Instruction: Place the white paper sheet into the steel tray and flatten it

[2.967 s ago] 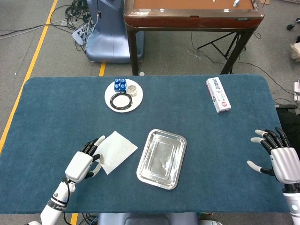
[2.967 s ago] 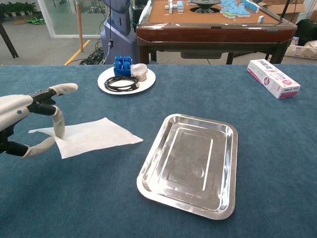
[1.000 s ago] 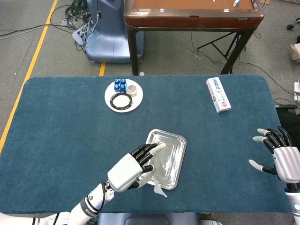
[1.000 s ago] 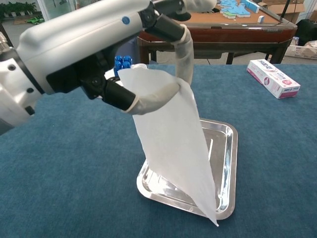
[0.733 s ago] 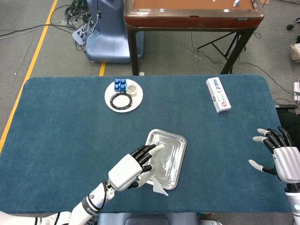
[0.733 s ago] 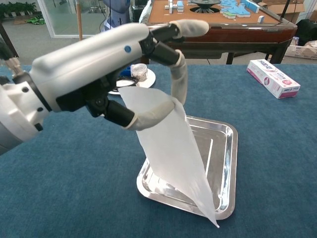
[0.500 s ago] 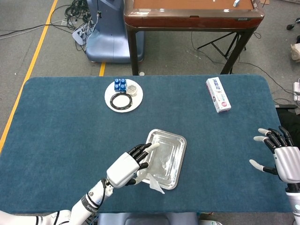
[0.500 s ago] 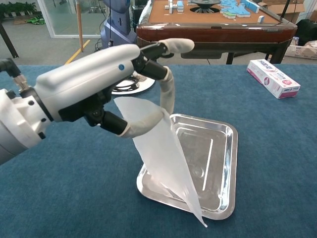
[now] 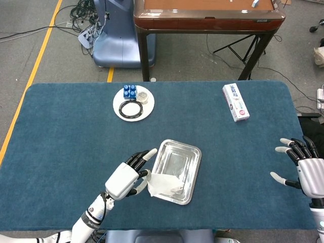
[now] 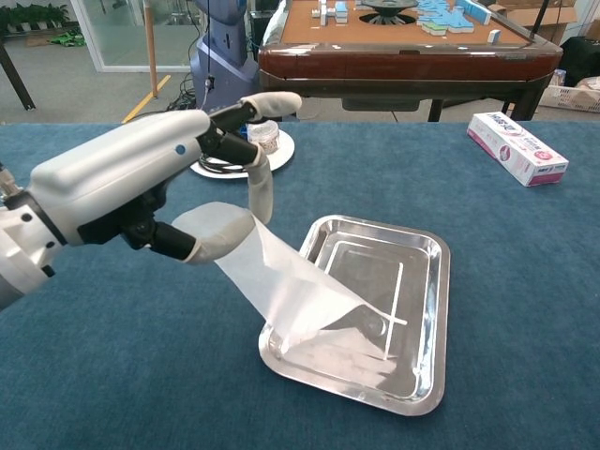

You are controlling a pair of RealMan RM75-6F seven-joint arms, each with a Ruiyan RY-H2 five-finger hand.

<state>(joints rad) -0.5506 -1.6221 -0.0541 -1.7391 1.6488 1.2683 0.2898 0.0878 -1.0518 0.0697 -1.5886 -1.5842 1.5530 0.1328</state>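
Right hand (image 9: 307, 171) cut by head view's right edge; small items on white plate (image 9: 133, 103) unidentifiable.

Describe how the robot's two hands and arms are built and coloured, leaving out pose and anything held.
The left hand has a smooth silver-grey shell with a small blue dot, black joint segments and pale fingers. Behind it, in the head view, a slim wrist carries a black band with small white lettering, too small to read. The right hand matches: grey shell, black segments, pale tips.

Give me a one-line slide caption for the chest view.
Left hand pinches the paper sheet, draping it into the steel tray.
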